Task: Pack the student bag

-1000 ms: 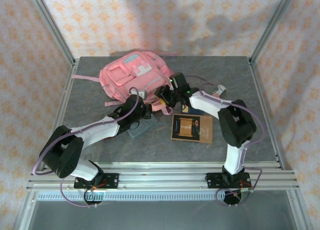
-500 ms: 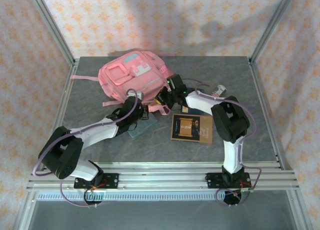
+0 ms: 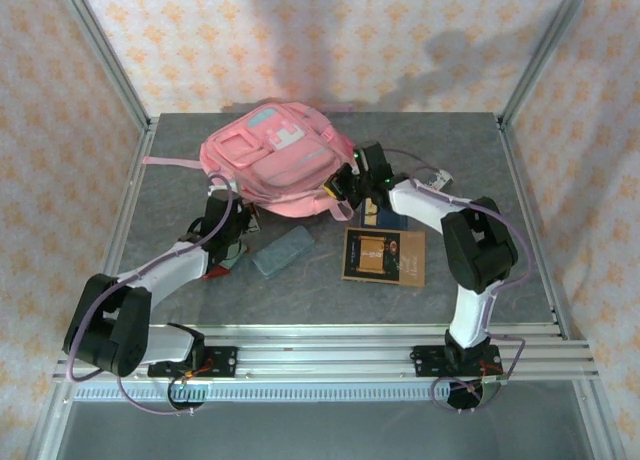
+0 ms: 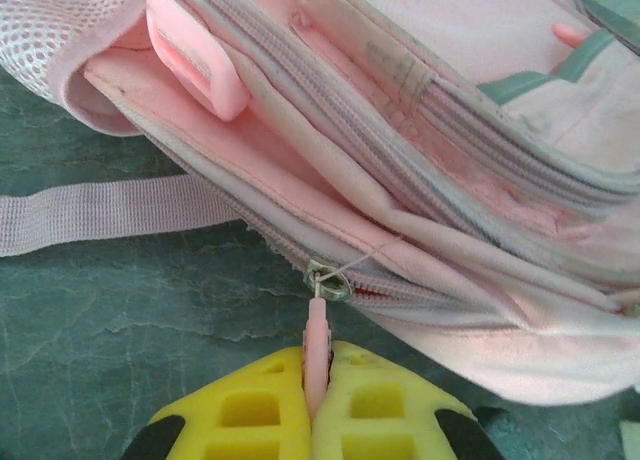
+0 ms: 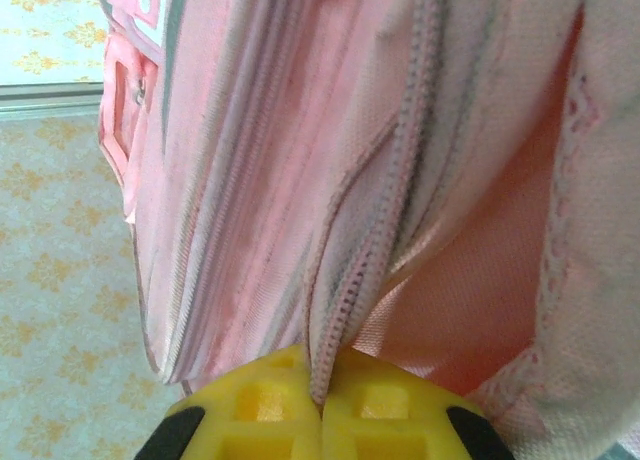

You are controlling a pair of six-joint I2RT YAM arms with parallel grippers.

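Note:
The pink student bag (image 3: 270, 160) lies at the back of the table, its teal and white patches facing up. In the left wrist view my left gripper (image 4: 317, 380) is shut on the pink zip pull (image 4: 317, 325), which hangs from the metal slider (image 4: 328, 280) on the bag's (image 4: 450, 180) near edge. From above, that gripper (image 3: 226, 212) sits at the bag's near left corner. My right gripper (image 5: 322, 385) is shut on the zip edge (image 5: 360, 270) of the bag's opening, where pink lining (image 5: 480, 270) shows. It sits at the bag's right side (image 3: 347, 183).
A brown book (image 3: 384, 257) lies right of centre, with a blue book (image 3: 392, 217) partly under my right arm behind it. A grey-blue pencil case (image 3: 283, 250) lies near the table's middle. A small striped item (image 3: 435, 180) rests further right. A loose pink strap (image 3: 175, 161) trails left.
My left gripper has pulled leftward along the bag's near edge, away from the pencil case. The bag has shifted slightly, and my right gripper has closed on its side of the opening.

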